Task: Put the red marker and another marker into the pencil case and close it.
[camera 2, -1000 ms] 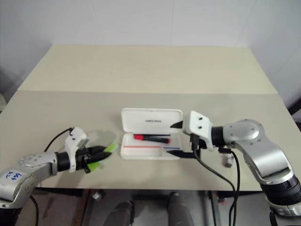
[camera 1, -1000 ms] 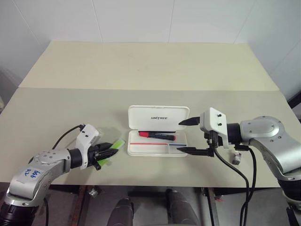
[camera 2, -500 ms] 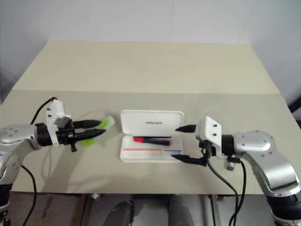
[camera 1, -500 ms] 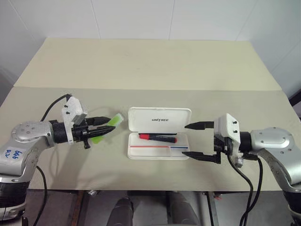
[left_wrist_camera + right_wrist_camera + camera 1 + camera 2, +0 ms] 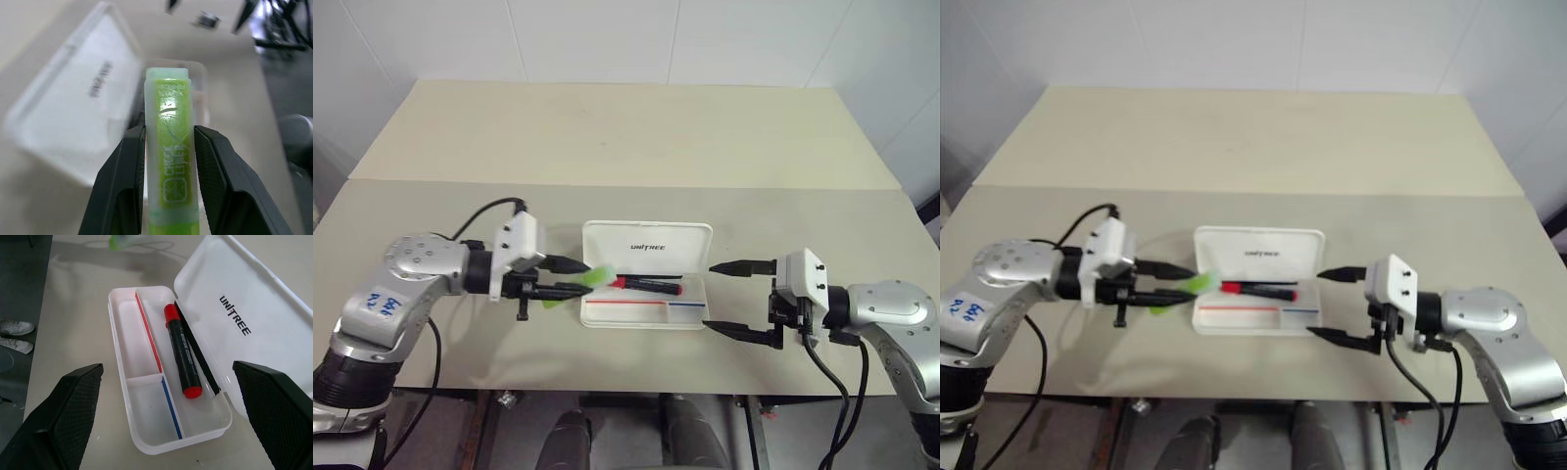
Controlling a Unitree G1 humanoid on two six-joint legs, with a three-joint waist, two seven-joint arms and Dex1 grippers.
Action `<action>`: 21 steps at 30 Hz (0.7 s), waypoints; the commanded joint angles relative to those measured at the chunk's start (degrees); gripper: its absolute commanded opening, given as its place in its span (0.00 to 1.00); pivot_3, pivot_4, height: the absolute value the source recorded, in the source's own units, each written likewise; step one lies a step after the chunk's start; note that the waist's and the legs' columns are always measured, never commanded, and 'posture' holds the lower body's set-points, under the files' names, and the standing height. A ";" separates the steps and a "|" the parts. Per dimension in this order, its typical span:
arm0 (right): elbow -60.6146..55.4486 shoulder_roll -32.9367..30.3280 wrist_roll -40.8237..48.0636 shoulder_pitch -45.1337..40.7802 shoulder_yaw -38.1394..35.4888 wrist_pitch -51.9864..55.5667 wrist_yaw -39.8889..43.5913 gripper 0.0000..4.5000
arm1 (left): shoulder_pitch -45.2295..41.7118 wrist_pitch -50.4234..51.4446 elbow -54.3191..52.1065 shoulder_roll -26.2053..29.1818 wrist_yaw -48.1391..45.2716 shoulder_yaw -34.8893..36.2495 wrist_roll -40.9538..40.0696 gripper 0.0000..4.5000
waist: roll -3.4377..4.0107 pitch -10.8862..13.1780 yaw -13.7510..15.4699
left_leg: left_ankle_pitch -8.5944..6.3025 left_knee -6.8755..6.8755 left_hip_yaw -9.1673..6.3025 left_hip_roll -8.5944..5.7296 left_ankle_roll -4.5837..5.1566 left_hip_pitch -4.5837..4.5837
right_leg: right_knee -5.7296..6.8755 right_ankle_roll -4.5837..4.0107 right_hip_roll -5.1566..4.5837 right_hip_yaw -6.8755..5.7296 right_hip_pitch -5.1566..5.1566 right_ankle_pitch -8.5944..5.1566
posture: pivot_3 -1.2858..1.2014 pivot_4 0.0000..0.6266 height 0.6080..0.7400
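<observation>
Between left gripper (image 5: 168, 161) fingers, lime-green marker (image 5: 170, 147), its rear end showing; right gripper (image 5: 732, 297) spread.

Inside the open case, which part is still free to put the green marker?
Free: both front compartments of the case, between the front wall and the red and blue divider. Crowded: the rear channel by the lid, where the red marker lies. The green marker is in the left end effector.
</observation>
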 commanded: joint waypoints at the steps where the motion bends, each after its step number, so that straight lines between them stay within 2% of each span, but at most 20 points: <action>1: -0.21 -1.22 0.29 0.82 -2.74 -1.57 0.34 1.00 | -2.31 1.36 -3.01 -2.37 1.38 -0.82 -0.99 0.26 | 0.00 0.00 0.03 | 0.00 0.00 0.00 -0.01 0.01 0.00 | 0.03 0.00 0.00 0.01 0.00 0.00 | 0.52 0.24 1.00; 6: -0.17 -1.14 -0.06 0.69 -2.90 -1.47 -0.43 1.00 | -4.14 0.39 -3.35 -4.05 2.25 -6.58 4.21 0.26 | 0.00 0.00 -0.13 | 0.01 0.00 0.06 0.00 0.01 0.10 | 0.13 0.01 0.02 0.08 0.01 0.00 | 0.52 0.24 1.00; 11: -0.24 -1.09 -0.56 1.06 -2.58 -1.33 -1.09 1.00 | -5.42 0.20 -2.52 -7.85 2.68 -9.39 5.39 0.26 | -0.01 0.01 -0.05 | 0.02 0.03 0.08 0.00 0.01 0.14 | 0.18 0.01 0.06 0.13 0.02 0.00 | 0.52 0.24 1.00; 15: -0.54 -1.00 -0.74 1.02 -2.47 -0.88 -1.79 1.00 | -8.00 -0.43 -1.47 -6.96 4.09 -15.74 14.45 0.26 | -0.02 0.01 0.05 | 0.02 0.04 0.08 -0.01 0.01 0.15 | 0.18 0.02 0.06 0.14 0.03 0.01 | 0.52 0.24 1.00; 21: -0.70 -1.01 -0.84 1.26 -2.33 -0.65 -2.26 1.00 | -12.68 0.04 0.46 -8.56 3.48 -19.39 19.32 0.26 | -0.04 0.02 0.06 | 0.03 0.04 0.09 -0.02 0.02 0.18 | 0.17 0.02 0.06 0.17 0.07 0.00 | 0.52 0.24 1.00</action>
